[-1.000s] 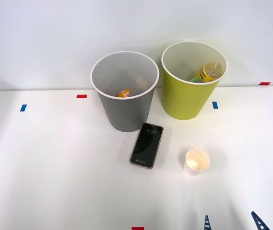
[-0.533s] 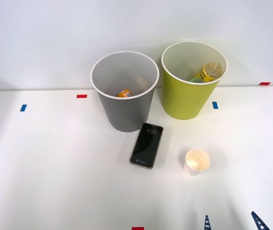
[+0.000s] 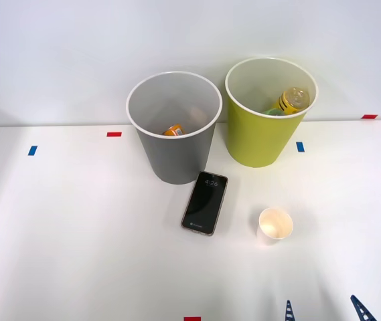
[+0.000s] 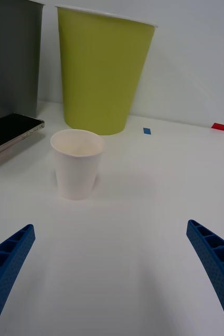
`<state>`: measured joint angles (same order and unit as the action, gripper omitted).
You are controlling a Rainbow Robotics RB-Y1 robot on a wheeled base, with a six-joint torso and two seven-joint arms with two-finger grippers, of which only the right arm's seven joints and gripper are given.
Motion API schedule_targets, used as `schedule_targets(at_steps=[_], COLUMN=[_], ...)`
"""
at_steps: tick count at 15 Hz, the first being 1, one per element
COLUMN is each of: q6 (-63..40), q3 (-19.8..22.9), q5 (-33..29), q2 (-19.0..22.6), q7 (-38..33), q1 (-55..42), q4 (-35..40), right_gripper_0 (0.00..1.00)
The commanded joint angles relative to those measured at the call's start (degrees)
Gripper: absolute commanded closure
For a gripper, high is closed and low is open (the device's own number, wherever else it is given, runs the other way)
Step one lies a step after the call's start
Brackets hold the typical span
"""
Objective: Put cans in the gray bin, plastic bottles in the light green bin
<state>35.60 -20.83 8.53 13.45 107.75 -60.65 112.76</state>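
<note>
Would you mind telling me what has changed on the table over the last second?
Nothing visibly changed. The right pincer stays open and empty at the table's near edge, and the gray bin, the light green bin, the phone and the paper cup are where they were.

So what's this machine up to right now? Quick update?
Right gripper open, empty, low over white table. Orange can in tall gray bin; bottles in yellow-green bin. Left out: white paper cup, black smartphone.
</note>
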Motion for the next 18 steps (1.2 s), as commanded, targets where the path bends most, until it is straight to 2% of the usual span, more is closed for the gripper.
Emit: schedule_targets(at_steps=[1,18], q6=[0.0,0.0], q3=[0.0,0.0], q5=[0.0,0.0], q2=[0.0,0.0], q7=[0.0,0.0], q1=[0.0,0.0], q4=[0.0,0.0], right_gripper_0=[0.0,0.0])
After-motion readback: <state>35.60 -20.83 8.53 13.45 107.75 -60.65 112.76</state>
